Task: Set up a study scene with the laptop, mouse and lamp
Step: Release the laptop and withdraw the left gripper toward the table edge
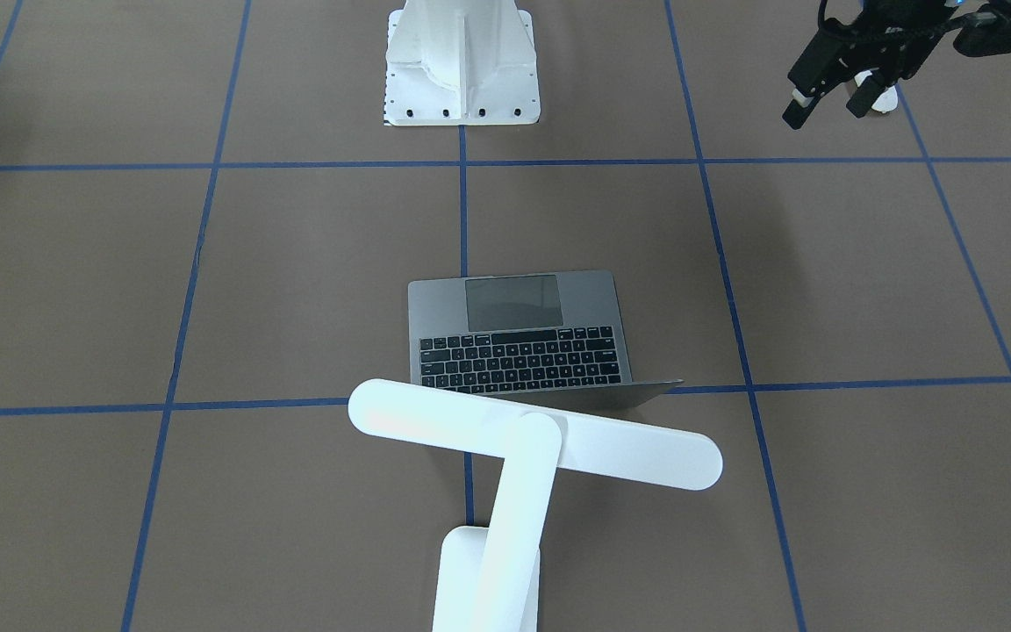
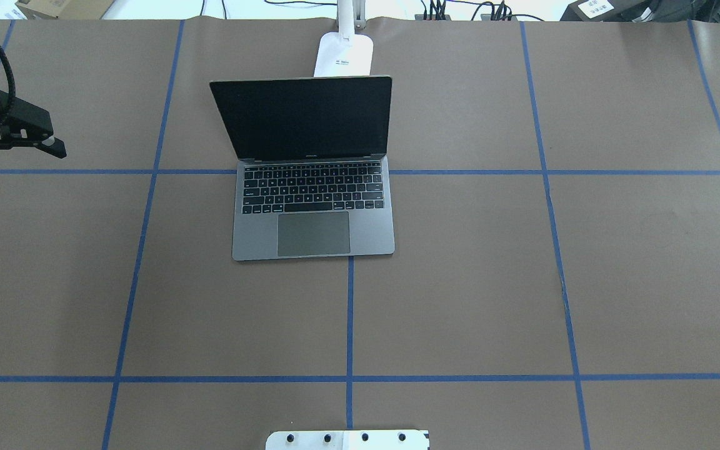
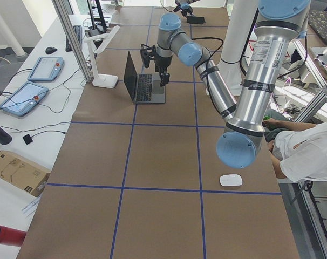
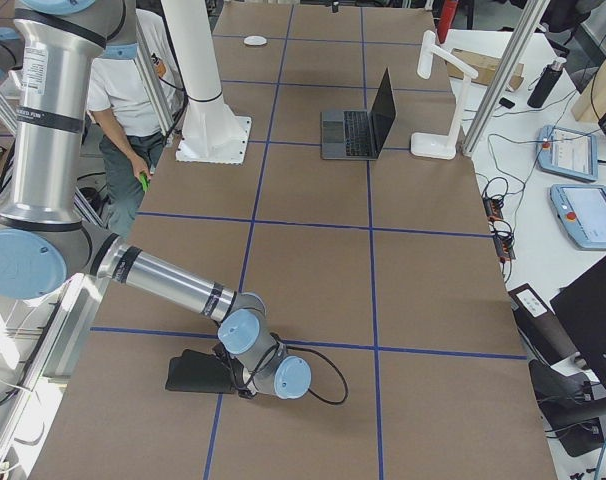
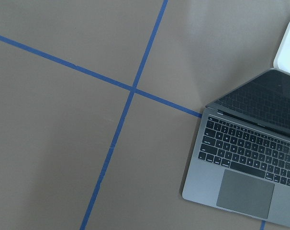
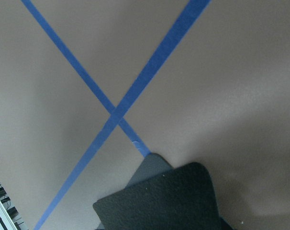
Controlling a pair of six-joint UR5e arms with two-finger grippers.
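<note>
1. The left gripper (image 1: 826, 110) hangs high over the brown worktop (image 2: 460, 281). Its two fingers are spread wide, with nothing between them.
2. The small white oval mouse (image 3: 231, 180) lies on the worktop, lower than this gripper and nearer the robot. In the front view one finger hides part of it. The overhead view does not reach it.
3. The slim dark-grey metal laptop (image 2: 313, 212) stands open with a black screen, below the left gripper and off to one side. The left wrist camera cuts off its far edge.
4. The all-white desk lamp (image 1: 532, 439) stands just behind the laptop's screen, farther from that gripper. From overhead, only its base and part of its stem show.
5. The right gripper (image 4: 231, 368) is low by a flat black square pad (image 4: 195, 372), far from the laptop. Its wrist hides the fingers, so I cannot tell if they are spread or pressed together.
</note>
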